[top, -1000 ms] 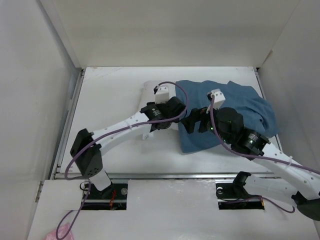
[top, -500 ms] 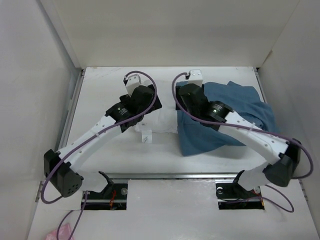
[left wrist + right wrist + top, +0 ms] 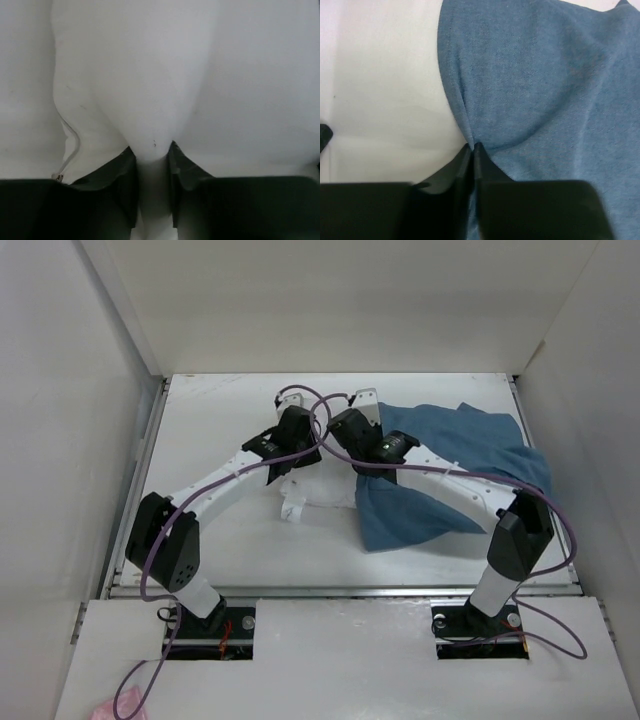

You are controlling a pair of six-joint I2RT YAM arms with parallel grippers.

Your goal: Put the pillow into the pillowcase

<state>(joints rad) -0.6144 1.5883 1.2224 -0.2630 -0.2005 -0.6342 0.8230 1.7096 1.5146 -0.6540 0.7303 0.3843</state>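
The 2 arms reach from the near bench (image 3: 200, 530) edge to its middle. The left gripper (image 3: 152, 150) clamps a pinched fold of the pillow (image 3: 150, 75). Close beside it, the right gripper (image 3: 472, 149) is closed on the pillowcase (image 3: 545, 75) edge. The pillowcase spreads rightward from the pillow, toward the far corner.

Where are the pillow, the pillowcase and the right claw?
the pillow (image 3: 150, 115): left wrist view, pinched fold.
the pillowcase (image 3: 545, 90): right wrist view, wrinkled blue panel.
right claw (image 3: 472, 147): right wrist view, between its fingertips.
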